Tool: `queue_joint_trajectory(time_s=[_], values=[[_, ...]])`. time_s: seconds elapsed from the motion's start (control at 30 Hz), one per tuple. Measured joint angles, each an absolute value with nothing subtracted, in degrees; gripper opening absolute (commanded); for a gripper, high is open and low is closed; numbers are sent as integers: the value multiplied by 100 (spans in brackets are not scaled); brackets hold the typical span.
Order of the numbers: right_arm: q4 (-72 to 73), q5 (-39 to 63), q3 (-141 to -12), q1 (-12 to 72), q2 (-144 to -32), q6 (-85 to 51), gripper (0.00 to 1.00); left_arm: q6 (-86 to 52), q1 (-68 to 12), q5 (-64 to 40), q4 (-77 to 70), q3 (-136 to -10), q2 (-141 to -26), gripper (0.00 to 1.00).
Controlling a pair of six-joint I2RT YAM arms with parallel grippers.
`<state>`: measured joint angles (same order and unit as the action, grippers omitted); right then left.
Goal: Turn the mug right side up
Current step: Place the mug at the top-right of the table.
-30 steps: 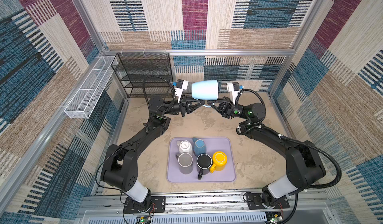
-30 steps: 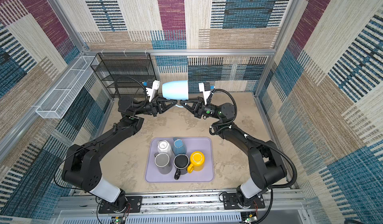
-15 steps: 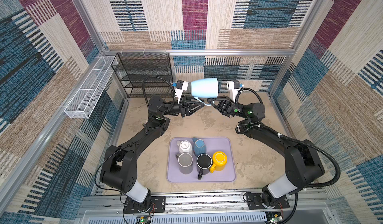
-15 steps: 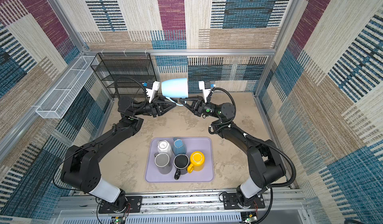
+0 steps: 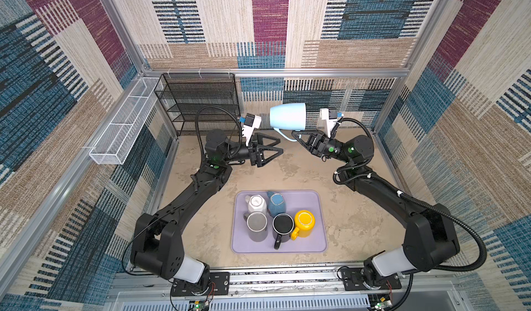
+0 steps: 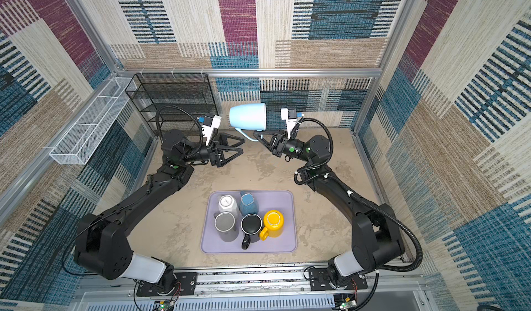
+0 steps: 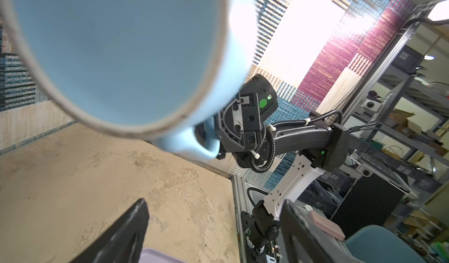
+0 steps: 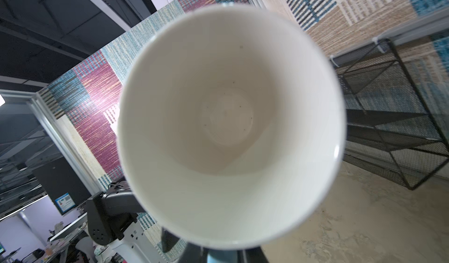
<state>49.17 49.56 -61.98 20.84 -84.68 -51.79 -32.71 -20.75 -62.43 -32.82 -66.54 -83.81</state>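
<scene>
A light blue mug [image 5: 288, 116] [image 6: 248, 116] hangs in the air on its side near the back wall. Its base faces the left arm and its white inside [image 8: 228, 118] faces the right wrist camera. My right gripper [image 5: 297, 137] [image 6: 258, 135] is shut on the mug's handle [image 7: 194, 147] from below; in the right wrist view the gripper [image 8: 218, 257] is mostly hidden behind the rim. My left gripper [image 5: 281, 145] [image 6: 242, 146] [image 7: 213, 202] stands open and empty, just left of and below the mug, not touching it.
A lilac tray [image 5: 313, 203] [image 6: 284, 200] at the front centre holds several upside-down mugs, among them a yellow one [image 5: 304, 223]. A black wire rack [image 5: 201, 102] stands at the back left, and a white mesh basket [image 5: 123, 122] hangs on the left wall.
My left gripper has drawn back a little from the mug's handle and is open. The right gripper has lifted the mug slightly, still on its side.
</scene>
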Motion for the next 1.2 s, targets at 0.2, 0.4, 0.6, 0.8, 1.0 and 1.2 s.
queue_joint_trajectory(time_s=[0.2, 0.4, 0.6, 0.8, 1.0, 1.2], values=[[3701, 4705, -6160, 1831, -8361, -4495, 0, -2062, -2075, -5301, -1293, -6803, -8058, 81], [2414, 4587, -6202, 1448, -8364, -3747, 0, -1455, -2075, -4495, -141, -6737, -7789, 80], [1105, 4230, -6630, 1144, -8589, -2985, 0, -1028, -2080, -3529, 1009, -6976, -7765, 80], [115, 3688, -6945, 886, -9000, -2434, 0, -856, -2093, -3081, 1520, -6836, -7491, 79], [-585, 3144, -7476, 711, -9553, -1994, 0, -753, -2108, -2838, 1647, -6663, -7247, 79], [-1192, 2622, -8055, 639, -10095, -1601, 0, -727, -2112, -2646, 1828, -6624, -7150, 79]])
